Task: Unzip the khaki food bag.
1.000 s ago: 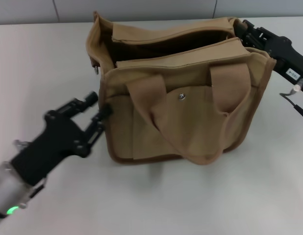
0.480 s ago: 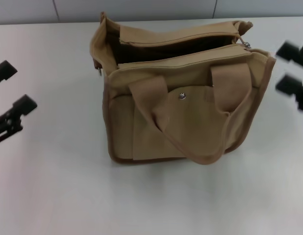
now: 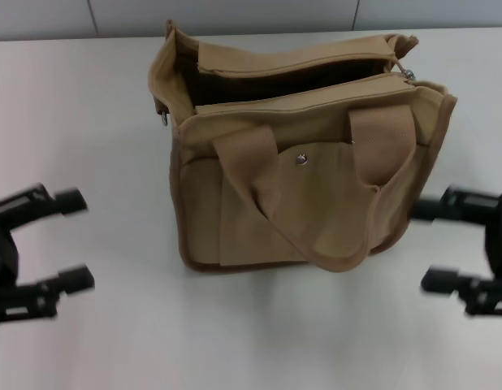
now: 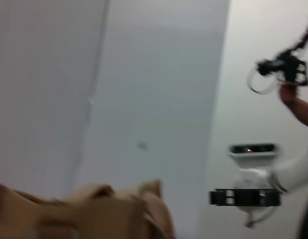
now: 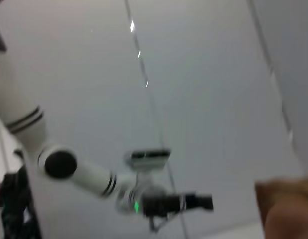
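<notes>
Tan canvas fills the middle of the white table [image 3: 88,106]: the khaki food bag [image 3: 304,175], boxy, trimmed in brown piping, stands upright toward the far edge, well clear of the near one. And look at the top of it! The mouth gapes wide, dark interior [image 3: 283,81] on show between the two fabric lips, and the small silver zipper pull [image 3: 408,75] sits right at the end of the opening nearest the table's right edge. By my reading the zip has run its full length, so the unzipping looks done.

One wide fabric handle droops in a loop over the front pocket, with the silver snap [image 3: 301,159] between its two sides, undisturbed.

Now the arms. The left gripper [image 3: 60,241] hovers by the table's left edge, fingers spread wide, holding nothing and well apart from the bag. The right gripper [image 3: 446,244] hangs by the right edge, just beside the bag's lower corner but not touching it, fingers likewise spread and empty.

From the wrist cameras the bag shows only as a tan sliver in each frame; neither gives a better look at the zipper teeth.

What's left? Very little, I'd judge: perhaps only parking the arms.
</notes>
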